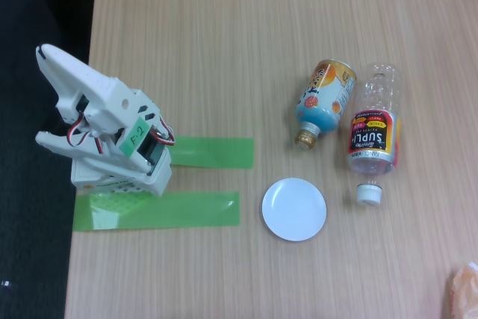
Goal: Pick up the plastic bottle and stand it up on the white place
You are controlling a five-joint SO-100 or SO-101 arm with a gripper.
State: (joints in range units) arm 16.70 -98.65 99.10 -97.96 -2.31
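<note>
one plastic bottle point(373, 136) label reads "supli"

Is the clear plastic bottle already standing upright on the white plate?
No: the plastic bottle lies on its side on the table, cap toward the bottom of the fixed view, beside the bare white plate and not on it.

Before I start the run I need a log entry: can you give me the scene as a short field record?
surface: wooden table
arm: white, folded at the table's left edge, gripper away from all objects
plastic bottle: lying on its side, white cap toward the bottom of the fixed view
white plate: flat, bare, left of and below the bottle's cap
orange-and-blue can: lying down, left of the bottle
green tape strips: two, beside the arm's base
task state: not started
</note>
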